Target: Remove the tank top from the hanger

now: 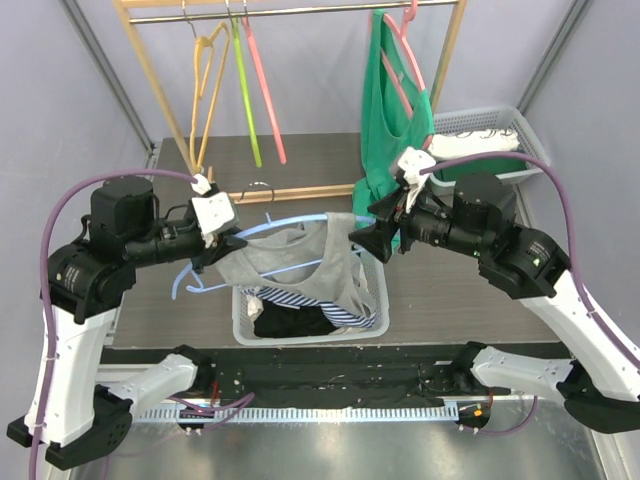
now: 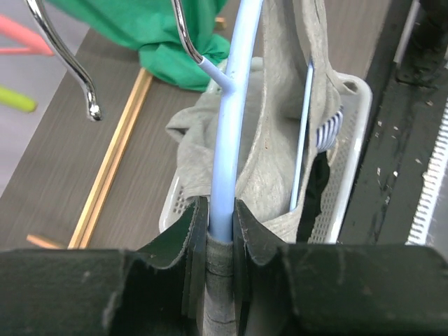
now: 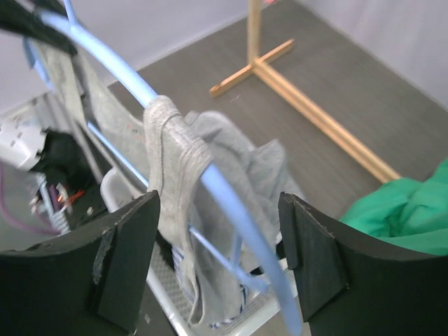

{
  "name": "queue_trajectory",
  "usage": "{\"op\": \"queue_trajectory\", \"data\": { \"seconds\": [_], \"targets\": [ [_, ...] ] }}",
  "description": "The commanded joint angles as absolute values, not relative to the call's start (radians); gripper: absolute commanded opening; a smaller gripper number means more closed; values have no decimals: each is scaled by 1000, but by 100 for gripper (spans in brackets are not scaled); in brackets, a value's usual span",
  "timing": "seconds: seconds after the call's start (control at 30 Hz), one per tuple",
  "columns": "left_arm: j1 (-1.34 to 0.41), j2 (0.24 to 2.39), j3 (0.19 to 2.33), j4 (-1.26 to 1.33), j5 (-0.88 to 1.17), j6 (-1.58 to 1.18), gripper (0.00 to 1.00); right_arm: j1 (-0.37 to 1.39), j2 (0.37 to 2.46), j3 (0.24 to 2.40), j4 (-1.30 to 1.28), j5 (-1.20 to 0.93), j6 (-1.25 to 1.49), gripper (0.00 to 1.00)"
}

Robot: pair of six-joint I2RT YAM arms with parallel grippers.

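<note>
At the near edge of the table both arms rise from their bases, bend at the elbow and reach inward, almost level, toward each other. Between them, above a white laundry basket (image 1: 240,318) with striped and black clothes in it, hangs the grey tank top (image 1: 300,265) on a blue hanger (image 1: 290,221).

The left gripper (image 2: 220,210) is closed tightly on the left shoulder of the hanger and carries it. Something grey sits between its pads under the blue bar; I cannot tell if this is the strap of the garment.

The right gripper (image 3: 218,203) stands with its jaws wide apart and holds nothing. The hanger bar passes between the two fingers, and the right strap (image 3: 171,140) is wrapped over the bar just beyond the fingertips.

The long axis of the hanger runs from left to right, from one gripper to the other, with a small bow upward. So the strap must slide along this axis, outward and over the right end of the bar. The right arm is the nearer one for this. I judge that it should advance a little, close on the strap and not on the bar, and pull to its own side while the left holds firm.

Further back stands a wooden rack (image 1: 150,70) with bare hangers and a green top (image 1: 385,115), well apart from the work.
</note>
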State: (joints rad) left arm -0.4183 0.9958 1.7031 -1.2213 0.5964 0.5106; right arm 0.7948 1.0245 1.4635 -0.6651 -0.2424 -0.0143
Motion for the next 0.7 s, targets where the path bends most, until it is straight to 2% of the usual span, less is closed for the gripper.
{"op": "queue_trajectory", "data": {
  "seconds": [0.0, 0.17, 0.27, 0.43, 0.67],
  "targets": [
    [-417, 979, 1669, -1052, 459, 384, 0, 795, 957, 1486, -488, -34, 32, 79],
    [-417, 983, 1663, -1028, 422, 380, 0, 795, 861, 1425, -414, 41, 127, 78],
    [-417, 985, 1664, -1029, 420, 383, 0, 796, 804, 1309, -327, -92, 230, 75],
    [-417, 986, 1669, -1035, 442, 384, 0, 795, 850, 1145, -186, -207, 351, 70],
    [-417, 974, 1666, -1063, 457, 400, 0, 795, 943, 1163, -101, -209, 345, 68]
  ]
}}
